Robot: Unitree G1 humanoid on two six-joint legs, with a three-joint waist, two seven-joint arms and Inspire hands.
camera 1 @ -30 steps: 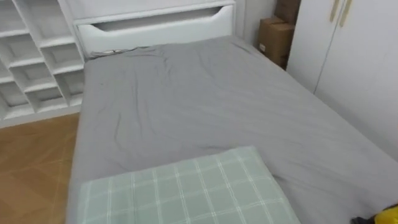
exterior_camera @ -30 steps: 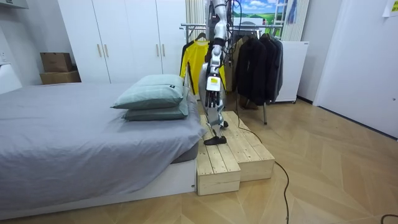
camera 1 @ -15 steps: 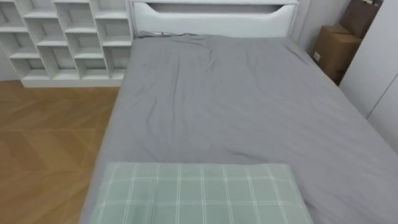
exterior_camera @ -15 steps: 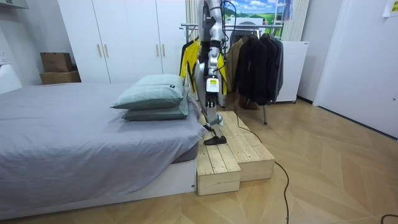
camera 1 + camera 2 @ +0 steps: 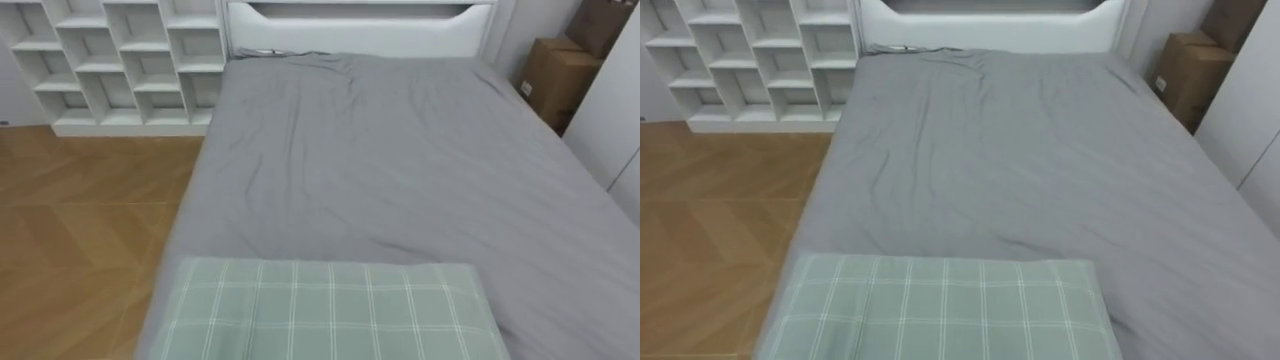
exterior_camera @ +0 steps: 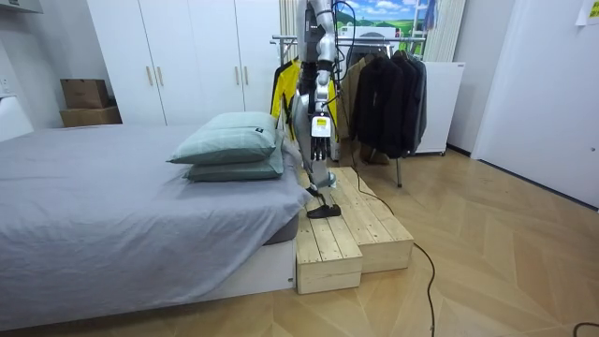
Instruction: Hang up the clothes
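The yellow garment (image 6: 284,94) on the clothes rack (image 6: 281,39) seems soft and light, best taken at its shoulders; the near hand is open, the far hand's state I cannot tell.

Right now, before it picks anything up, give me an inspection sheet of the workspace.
surface: bed, grey cover, wrinkled
job's things: yellow top and dark coats hang on the rack behind the robot
clutter: checked pillow at the near end; cardboard box beside the bed
hands: at the robot's sides, near one open, far one impossible to judge
cables: nothing seen on the bed
surroundings: white shelves, wardrobe, wooden step under the robot
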